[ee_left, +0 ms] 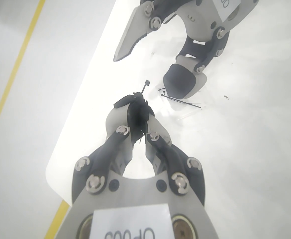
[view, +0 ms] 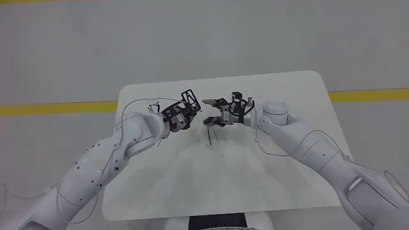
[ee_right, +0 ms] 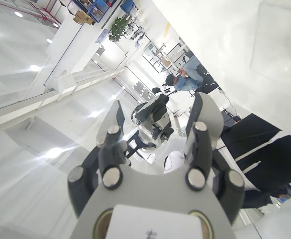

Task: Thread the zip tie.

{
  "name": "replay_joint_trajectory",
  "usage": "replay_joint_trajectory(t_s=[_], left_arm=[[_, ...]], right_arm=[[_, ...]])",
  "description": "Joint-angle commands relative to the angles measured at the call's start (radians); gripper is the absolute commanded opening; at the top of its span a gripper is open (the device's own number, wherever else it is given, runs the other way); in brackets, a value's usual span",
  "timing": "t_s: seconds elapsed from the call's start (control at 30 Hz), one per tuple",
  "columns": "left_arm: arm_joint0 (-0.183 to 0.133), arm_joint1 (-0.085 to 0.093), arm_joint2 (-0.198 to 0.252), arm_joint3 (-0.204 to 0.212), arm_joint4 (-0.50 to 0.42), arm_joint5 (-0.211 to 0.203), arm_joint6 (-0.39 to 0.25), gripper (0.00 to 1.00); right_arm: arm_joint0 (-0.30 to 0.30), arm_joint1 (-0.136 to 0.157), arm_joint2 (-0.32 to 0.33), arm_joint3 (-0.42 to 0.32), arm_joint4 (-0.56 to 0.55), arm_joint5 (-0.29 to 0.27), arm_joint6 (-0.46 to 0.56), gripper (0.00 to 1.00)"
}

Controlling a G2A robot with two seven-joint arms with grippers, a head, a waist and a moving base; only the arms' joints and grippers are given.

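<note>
Between the left fingers (ee_left: 115, 118) the zip tie (ee_left: 145, 87) is pinched, head projecting past the tips; the right fingers (ee_left: 128, 40) are spread opposite, not touching it.

Here's my left arm (view: 108, 160) and right arm (view: 307, 144): glossy white rounded shells, thin cables looping alongside. Left tool (ee_left: 134, 100): grey plate, black links, silver screws, white label. Right tool (ee_left: 148, 72) matches, with a black fingertip pad (ee_left: 179, 80).
</note>
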Motion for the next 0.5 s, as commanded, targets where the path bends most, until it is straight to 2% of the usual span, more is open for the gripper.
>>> replay_joint_trajectory(t_s=[0.0,0.3,0.47], left_arm=[[0.000,0.000,0.000,0.000,0.000,0.000,0.000,0.00],[0.000,0.000,0.000,0.000,0.000,0.000,0.000,0.00],[0.000,0.000,0.000,0.000,0.000,0.000,0.000,0.00]], right_arm=[[0.008,0.001,-0.010,0.000,0.016,0.000,-0.001,0.08],[0.022,0.015,-0.042,-0.012,0.065,0.000,0.001,0.13],[0.028,0.027,-0.049,-0.028,0.084,0.000,0.002,0.23]])
